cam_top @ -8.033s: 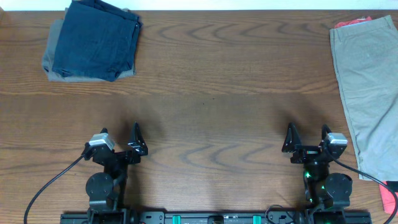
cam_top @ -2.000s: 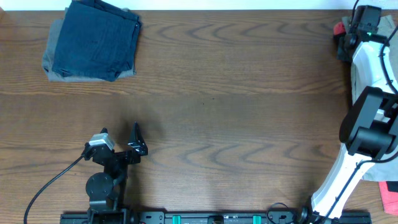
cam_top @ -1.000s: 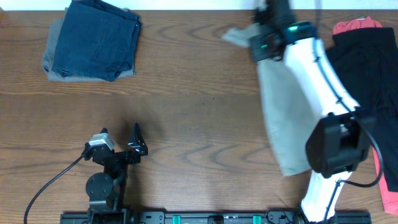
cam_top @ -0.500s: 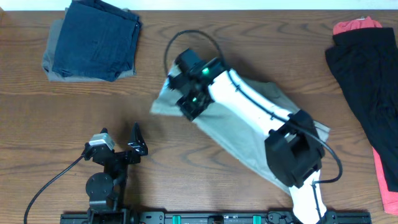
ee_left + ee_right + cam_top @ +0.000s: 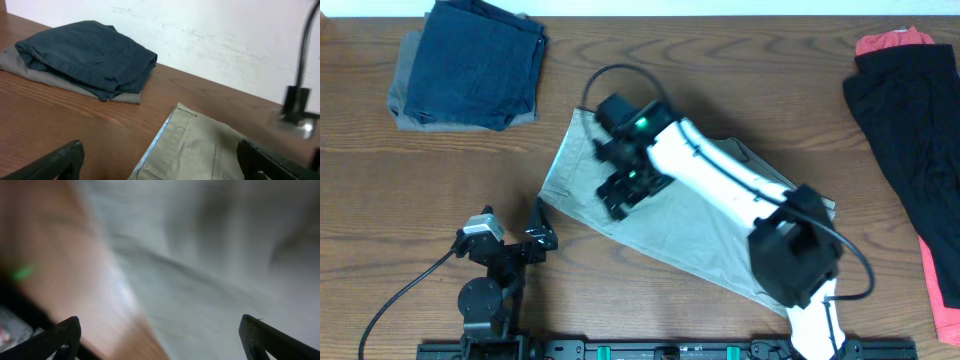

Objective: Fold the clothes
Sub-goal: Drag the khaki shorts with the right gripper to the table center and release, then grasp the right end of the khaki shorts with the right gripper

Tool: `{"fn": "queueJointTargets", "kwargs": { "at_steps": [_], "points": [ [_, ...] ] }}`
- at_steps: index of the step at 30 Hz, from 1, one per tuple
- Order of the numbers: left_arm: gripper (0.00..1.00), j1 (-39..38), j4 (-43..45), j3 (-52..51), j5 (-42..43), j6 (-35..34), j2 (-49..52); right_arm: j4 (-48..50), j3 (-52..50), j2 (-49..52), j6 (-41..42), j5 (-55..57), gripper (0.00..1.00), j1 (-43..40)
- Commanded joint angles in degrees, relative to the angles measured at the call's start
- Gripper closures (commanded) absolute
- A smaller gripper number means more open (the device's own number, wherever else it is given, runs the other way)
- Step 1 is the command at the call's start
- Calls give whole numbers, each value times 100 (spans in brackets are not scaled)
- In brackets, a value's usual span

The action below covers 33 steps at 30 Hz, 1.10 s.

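Observation:
Light khaki shorts (image 5: 685,232) lie spread flat and diagonal across the middle of the table. Their waistband end points to the left. My right gripper (image 5: 623,188) hovers open over that waistband end. Its wrist view is blurred and shows khaki cloth (image 5: 210,265) between the spread fingers (image 5: 160,332), with nothing held. My left gripper (image 5: 513,215) rests open and empty near the front left, just off the shorts' corner. The left wrist view shows the waistband (image 5: 200,145) ahead of its fingers (image 5: 160,157).
A folded navy denim piece (image 5: 475,60) lies on a grey piece (image 5: 405,100) at the back left. The same stack shows in the left wrist view (image 5: 92,55). A black garment (image 5: 910,120) over red cloth (image 5: 885,42) lies along the right edge.
My right arm reached to the far right, took the khaki shorts and dragged them left to the table's middle. They now lie flatter and the gripper is open. The left arm has not moved.

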Motion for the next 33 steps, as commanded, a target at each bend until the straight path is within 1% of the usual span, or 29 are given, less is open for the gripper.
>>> {"fn": "queueJointTargets", "kwargs": {
  "at_steps": [1, 5, 11, 15, 18, 23, 26, 29, 33],
  "points": [
    [2, 31, -101, -151, 20, 116, -33, -240, 197, -647, 885, 1191, 1, -750],
    [2, 31, -101, -151, 20, 116, -33, -846, 197, -1047, 1624, 1882, 1, -1788],
    [2, 31, -101, -151, 20, 116, -33, -1956, 168, -1338, 2540, 2129, 1, -3318],
    [2, 31, -101, -151, 20, 116, -33, -2065, -61, -1690, 2874, 2323, 1, -4113],
    [2, 31, -101, -151, 20, 116, -33, -1843, -546, -2107, 2879, 2312, 1, -4581],
    [2, 31, -98, -151, 20, 116, -33, -1220, -1816, -2697, 2715, 2293, 1, -5226],
    [2, 31, -101, -151, 20, 116, -33, -595, -2618, -2846, 2081, 1812, 1, -5571],
    [2, 31, -101, -151, 20, 116, -33, 42, -3357, -2833, 1311, 914, 1, -5849],
    [2, 31, -101, -151, 20, 116, -33, 800, -4140, -2833, 1139, 592, 1, -6019]
  ]
}}
